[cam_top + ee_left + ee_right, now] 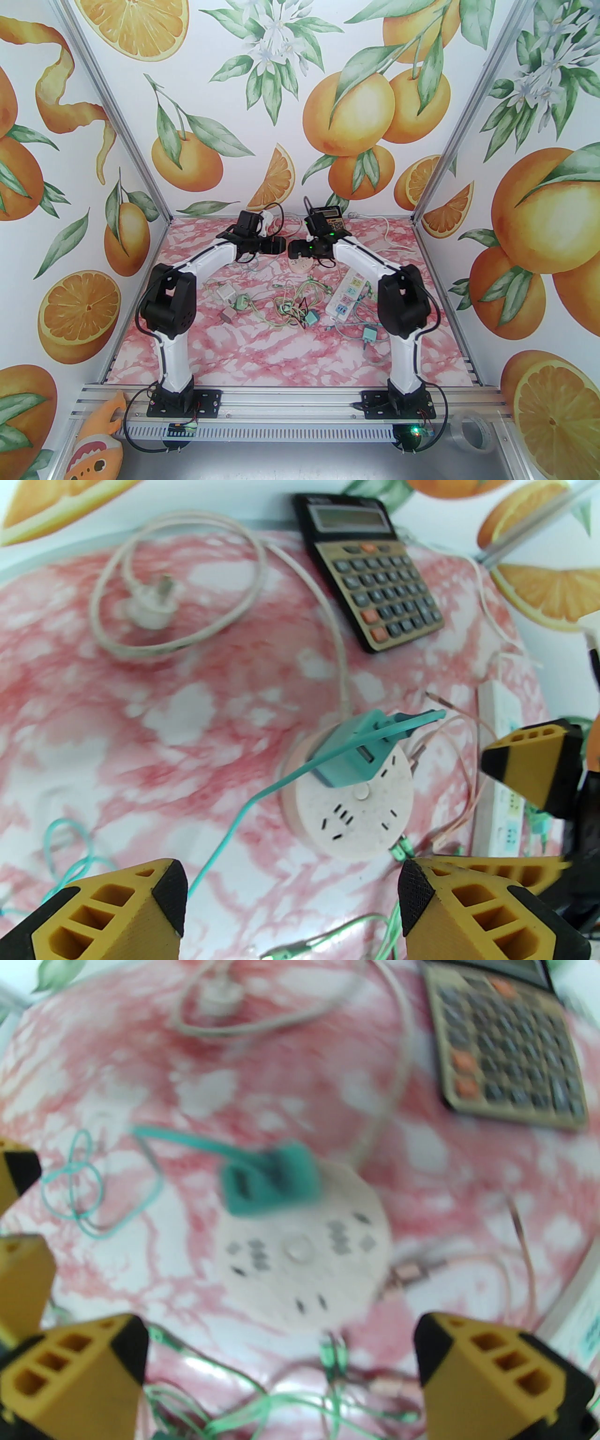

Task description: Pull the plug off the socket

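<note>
The teal plug point(351, 754) is resting atop the round socket point(356, 817); the left pincer point(290, 888) and right pincer point(281, 1335) are being held released above it, grasping nothing.

Walls point(262, 140) printed with oranges and blossoms enclose a pink marbled tabletop point(281, 356) between aluminium posts point(117, 117), evenly lit

Bench point(70, 705): pink-and-white marble pattern. Socket point(356, 822): pale pinkish-white, speckled, dark slots. Plug point(349, 752): teal. Its cable point(220, 848): teal. Calculator point(375, 573): black frame, tan face, grey keys, a few orange. Cord point(344, 681): off-white. Power strip point(349, 293): white, multicoloured outlet patches. Left claw point(293, 892), right claw point(283, 1342): yellow, black tips. Wall point(300, 117): white, orange-fruit and green-leaf print.
</note>
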Motion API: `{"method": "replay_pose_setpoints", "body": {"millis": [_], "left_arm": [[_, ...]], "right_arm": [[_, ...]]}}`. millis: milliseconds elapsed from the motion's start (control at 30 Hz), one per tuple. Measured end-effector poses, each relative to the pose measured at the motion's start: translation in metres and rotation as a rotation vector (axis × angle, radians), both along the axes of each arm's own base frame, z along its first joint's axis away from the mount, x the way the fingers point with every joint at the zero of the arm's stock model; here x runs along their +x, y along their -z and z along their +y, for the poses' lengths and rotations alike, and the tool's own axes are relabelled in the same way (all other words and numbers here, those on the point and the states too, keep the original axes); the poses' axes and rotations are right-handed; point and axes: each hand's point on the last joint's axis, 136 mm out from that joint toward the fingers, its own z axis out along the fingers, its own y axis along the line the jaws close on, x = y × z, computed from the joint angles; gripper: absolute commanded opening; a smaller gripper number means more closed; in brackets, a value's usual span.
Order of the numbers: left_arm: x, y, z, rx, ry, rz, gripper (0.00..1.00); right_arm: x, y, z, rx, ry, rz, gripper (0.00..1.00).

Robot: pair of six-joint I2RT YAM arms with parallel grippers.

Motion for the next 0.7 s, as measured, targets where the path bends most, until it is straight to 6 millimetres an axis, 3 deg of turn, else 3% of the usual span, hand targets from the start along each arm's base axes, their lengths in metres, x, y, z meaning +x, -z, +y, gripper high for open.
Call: {"method": "replay_pose_setpoints", "body": {"millis": [100,167,433,567,633,700], "left_arm": [[-0.002,-0.004,0.006,-0.029,-0.031,0.011,0.69],[-0.007,0.001,0.006,-0.054,-0.042,0.040,0.68],[-0.041,0.051,0.006,-0.119,-0.092,0.229,0.67],[-0.043,0.052,0.003,-0.144,-0.102,0.248,0.66],[-0.042,0.050,0.000,-0.168,-0.102,0.249,0.63],[-0.042,0.049,-0.006,-0.202,-0.096,0.264,0.62]], "right_arm": [[0.020,0.004,0.009,-0.016,-0.010,-0.028,0.70],[0.028,0.011,0.010,-0.027,-0.013,-0.030,0.69],[0.034,0.041,0.002,-0.078,-0.006,0.021,0.69],[0.034,0.047,0.002,-0.087,-0.013,0.028,0.69],[0.034,0.048,0.002,-0.090,-0.016,0.029,0.61],[0.039,0.047,0.005,-0.089,-0.021,0.020,0.61]]}}
